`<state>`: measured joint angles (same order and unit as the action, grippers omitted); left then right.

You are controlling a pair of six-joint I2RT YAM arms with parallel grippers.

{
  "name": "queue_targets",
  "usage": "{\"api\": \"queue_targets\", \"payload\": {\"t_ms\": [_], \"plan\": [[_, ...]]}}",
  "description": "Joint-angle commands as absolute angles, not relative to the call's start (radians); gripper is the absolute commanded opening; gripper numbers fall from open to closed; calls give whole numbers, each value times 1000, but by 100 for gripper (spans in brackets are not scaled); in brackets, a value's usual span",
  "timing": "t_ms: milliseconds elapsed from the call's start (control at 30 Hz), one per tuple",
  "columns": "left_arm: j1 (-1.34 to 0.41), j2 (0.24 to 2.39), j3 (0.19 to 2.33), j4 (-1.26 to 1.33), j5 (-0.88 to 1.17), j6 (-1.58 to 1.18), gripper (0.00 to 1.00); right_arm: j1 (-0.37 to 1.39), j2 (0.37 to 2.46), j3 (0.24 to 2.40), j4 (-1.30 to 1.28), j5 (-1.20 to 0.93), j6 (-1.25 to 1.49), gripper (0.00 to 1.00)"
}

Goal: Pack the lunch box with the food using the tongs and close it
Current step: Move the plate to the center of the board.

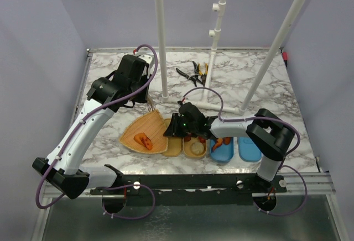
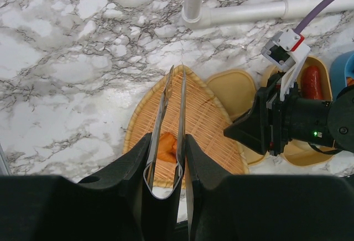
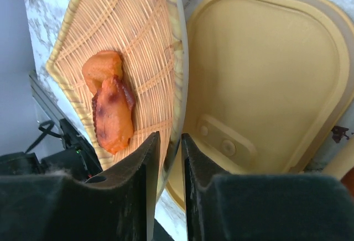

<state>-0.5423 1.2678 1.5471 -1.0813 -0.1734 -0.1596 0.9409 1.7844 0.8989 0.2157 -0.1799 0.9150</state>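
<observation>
My left gripper [image 2: 166, 144] is shut on the bent end of the grey metal tongs [image 2: 164, 108], whose two arms point out over a woven tray [image 2: 210, 119]. Two orange food pieces [image 3: 109, 105] lie on that tray [image 1: 152, 125], just under the tongs' arms. My right gripper [image 3: 170, 137] is closed on the tray's wooden rim [image 3: 180, 69], next to the empty beige lunch box part [image 3: 265, 69]. Beside it in the top view, another beige part [image 1: 194, 148] holds a round beige ball, and a red sausage piece [image 2: 311, 82] lies there too.
Two blue containers [image 1: 221, 152] [image 1: 249, 150] sit to the right of the beige parts, one with orange bits in it. Black-and-yellow pliers [image 1: 194, 74] lie at the back. White pipe posts [image 1: 161, 36] rise from the marble table behind the tray.
</observation>
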Motion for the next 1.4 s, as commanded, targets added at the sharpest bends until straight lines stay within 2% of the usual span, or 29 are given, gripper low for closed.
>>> {"api": "queue_targets", "payload": {"t_ms": [0, 300, 533, 1100, 1200, 1367], "plan": [[-535, 1258, 1558, -1078, -173, -156, 27, 945, 1835, 939, 227, -168, 1000, 23], [-535, 1251, 1556, -1080, -178, -156, 27, 939, 1856, 956, 250, -144, 1094, 1], [-535, 1241, 1560, -1091, -173, -161, 27, 893, 1871, 933, 317, -120, 1196, 0], [-535, 1203, 1495, -1053, -170, -215, 27, 842, 1988, 1096, 282, 22, 1212, 0], [-535, 1198, 1490, -1025, -179, -226, 27, 832, 1991, 1112, 281, 23, 1187, 9], [-535, 1208, 1494, -1029, -207, -220, 27, 830, 1990, 1147, 244, 15, 1117, 45]]}}
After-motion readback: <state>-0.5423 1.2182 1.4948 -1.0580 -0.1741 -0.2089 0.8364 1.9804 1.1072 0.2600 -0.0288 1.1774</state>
